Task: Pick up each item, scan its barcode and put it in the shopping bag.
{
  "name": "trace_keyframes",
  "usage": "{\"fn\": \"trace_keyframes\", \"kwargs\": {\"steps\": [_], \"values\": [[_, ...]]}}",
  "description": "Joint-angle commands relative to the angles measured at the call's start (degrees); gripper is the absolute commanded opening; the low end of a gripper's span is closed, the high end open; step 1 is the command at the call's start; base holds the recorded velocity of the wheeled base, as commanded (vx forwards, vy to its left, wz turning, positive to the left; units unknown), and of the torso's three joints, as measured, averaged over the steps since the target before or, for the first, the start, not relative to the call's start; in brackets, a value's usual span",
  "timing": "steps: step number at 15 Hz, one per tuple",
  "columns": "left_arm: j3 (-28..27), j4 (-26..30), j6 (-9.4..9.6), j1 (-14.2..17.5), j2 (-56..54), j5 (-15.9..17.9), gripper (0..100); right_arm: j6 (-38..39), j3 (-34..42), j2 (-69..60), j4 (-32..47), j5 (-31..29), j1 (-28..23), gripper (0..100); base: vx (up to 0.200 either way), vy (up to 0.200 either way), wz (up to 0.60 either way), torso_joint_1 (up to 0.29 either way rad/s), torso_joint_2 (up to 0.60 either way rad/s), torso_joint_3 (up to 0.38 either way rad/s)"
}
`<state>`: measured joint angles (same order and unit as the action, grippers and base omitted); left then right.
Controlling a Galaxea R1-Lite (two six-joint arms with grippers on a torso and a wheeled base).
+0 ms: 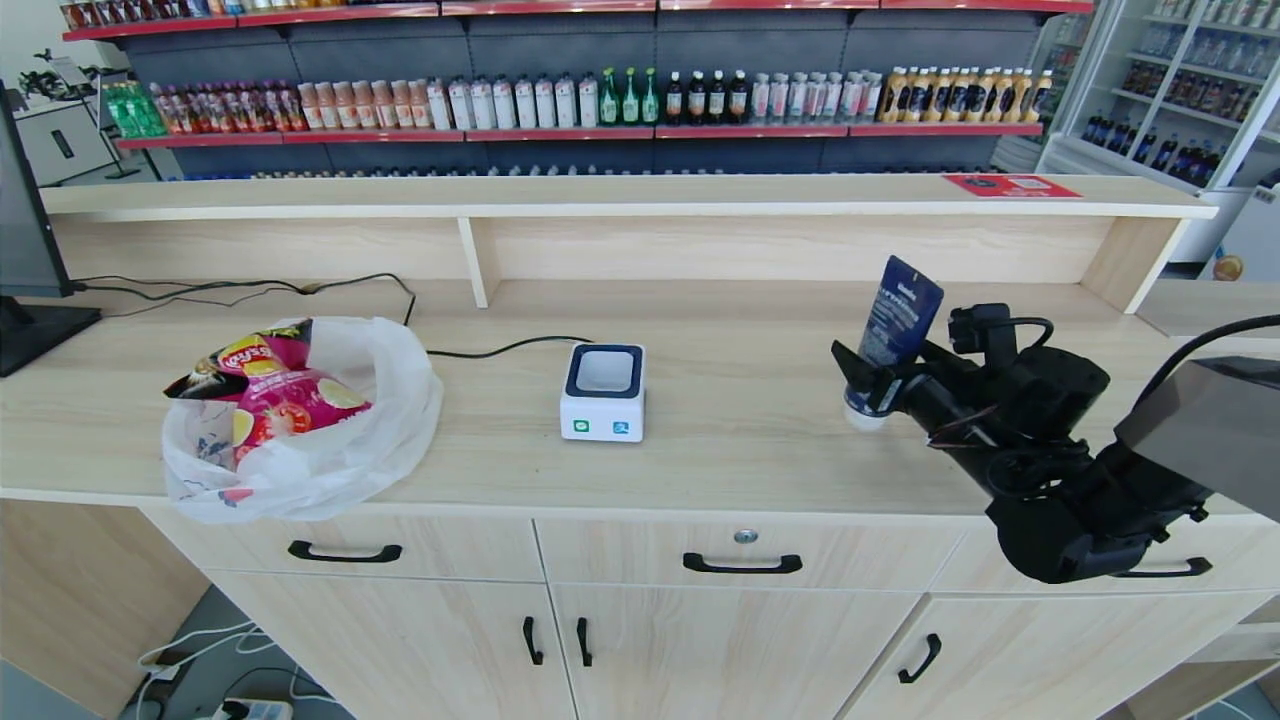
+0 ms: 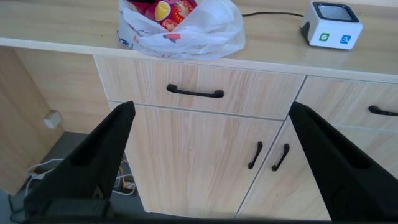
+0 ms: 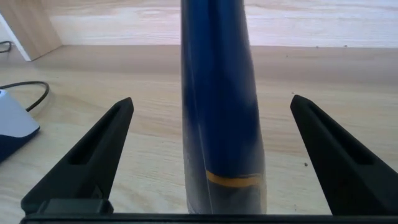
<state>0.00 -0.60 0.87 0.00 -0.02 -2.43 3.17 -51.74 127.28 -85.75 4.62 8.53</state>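
A dark blue tube stands cap-down on the wooden counter at the right. My right gripper is open around it, one finger on each side, with gaps between fingers and tube. The white barcode scanner sits mid-counter, left of the tube. The white shopping bag lies at the counter's left with red snack packets inside. My left gripper is open and holds nothing, above counter level in front of the cabinet doors.
A raised wooden shelf runs along the counter's back. The scanner's black cable trails left and back toward a monitor base. Drawers and doors with black handles front the counter.
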Motion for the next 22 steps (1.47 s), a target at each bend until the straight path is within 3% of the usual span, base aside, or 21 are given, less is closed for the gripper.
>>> {"fn": "trace_keyframes", "kwargs": {"steps": [1,9,10,19,22], "values": [[0.0,0.0,0.01,0.0,0.0,0.0,100,-0.1,-0.3,0.6,0.1,-0.3,-0.2,100,0.000,0.000,0.00,0.000,0.00,0.000],[0.0,-0.1,0.10,0.0,0.0,0.1,100,-0.2,-0.6,1.8,0.0,-0.4,-0.2,100,0.000,0.000,0.00,0.000,0.00,0.000],[0.0,-0.1,0.10,0.0,0.0,0.0,100,0.1,-1.0,1.8,-0.2,-0.4,-0.2,0,0.000,0.000,0.00,0.000,0.00,0.000],[0.0,-0.3,0.28,0.0,0.0,0.0,100,0.3,-0.6,1.2,-3.7,0.1,0.3,0,0.000,0.000,0.00,0.000,0.00,0.000],[0.0,-0.3,0.28,0.0,0.0,0.1,100,4.6,2.8,-1.4,-4.3,-0.5,2.2,0,0.000,0.000,0.00,0.000,0.00,0.000]]}}
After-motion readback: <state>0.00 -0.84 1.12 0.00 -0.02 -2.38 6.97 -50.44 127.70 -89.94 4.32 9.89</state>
